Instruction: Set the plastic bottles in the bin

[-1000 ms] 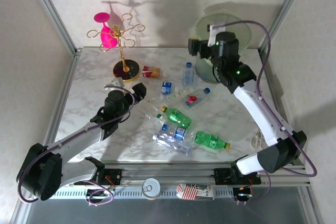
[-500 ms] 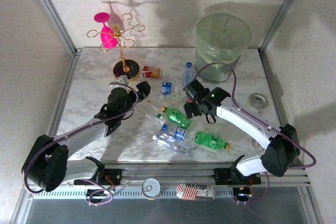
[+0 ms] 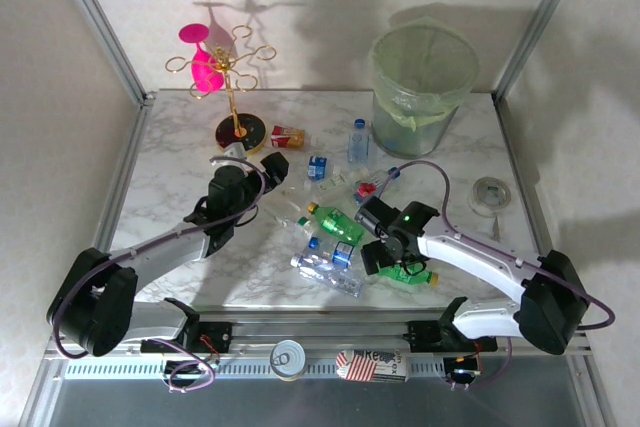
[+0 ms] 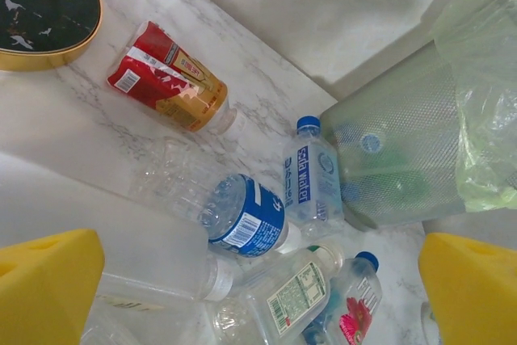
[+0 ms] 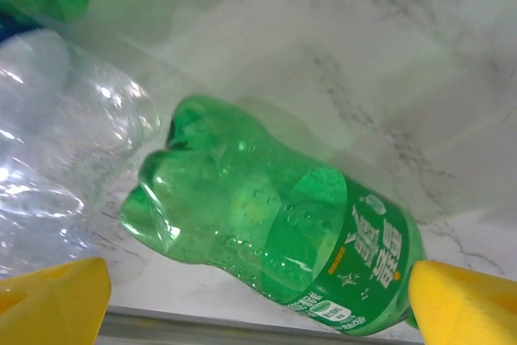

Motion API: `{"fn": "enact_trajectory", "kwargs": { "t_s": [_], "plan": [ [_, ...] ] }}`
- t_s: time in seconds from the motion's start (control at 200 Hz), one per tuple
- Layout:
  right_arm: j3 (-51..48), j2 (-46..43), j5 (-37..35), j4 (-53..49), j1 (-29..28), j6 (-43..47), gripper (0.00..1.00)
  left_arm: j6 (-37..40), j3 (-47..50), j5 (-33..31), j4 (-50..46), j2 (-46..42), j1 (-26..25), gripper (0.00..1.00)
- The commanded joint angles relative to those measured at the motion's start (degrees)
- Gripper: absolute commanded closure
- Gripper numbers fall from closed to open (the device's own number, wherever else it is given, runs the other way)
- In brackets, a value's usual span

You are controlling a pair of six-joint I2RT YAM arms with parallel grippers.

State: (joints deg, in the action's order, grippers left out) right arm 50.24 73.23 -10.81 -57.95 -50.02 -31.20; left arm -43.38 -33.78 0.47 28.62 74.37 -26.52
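The right gripper [image 3: 376, 257] hangs by the table's [image 3: 170, 187] near edge. Its jaws are spread wide astride a green bottle [image 5: 266, 232] lying on its side (whether a finger touches it is hard to tell). The left gripper [image 4: 258, 280], jaws likewise released and empty, faces scattered clear bottles [image 4: 242, 220] mid-table. The bin [image 3: 400, 127] stands at the far right corner.

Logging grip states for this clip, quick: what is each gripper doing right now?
Left gripper: open, holding nothing.
Right gripper: open, jaws either side of the green bottle, not clamped.
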Motion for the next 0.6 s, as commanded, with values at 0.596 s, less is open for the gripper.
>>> {"fn": "enact_trajectory", "kwargs": {
  "t_s": [0.596],
  "plan": [
    [-1.75, 8.05, -6.49, 0.95, -2.76, -3.74, 0.05, 0.7, -3.41, -1.24, -1.08, 0.23, -0.2, 0.01]
  ]
}}
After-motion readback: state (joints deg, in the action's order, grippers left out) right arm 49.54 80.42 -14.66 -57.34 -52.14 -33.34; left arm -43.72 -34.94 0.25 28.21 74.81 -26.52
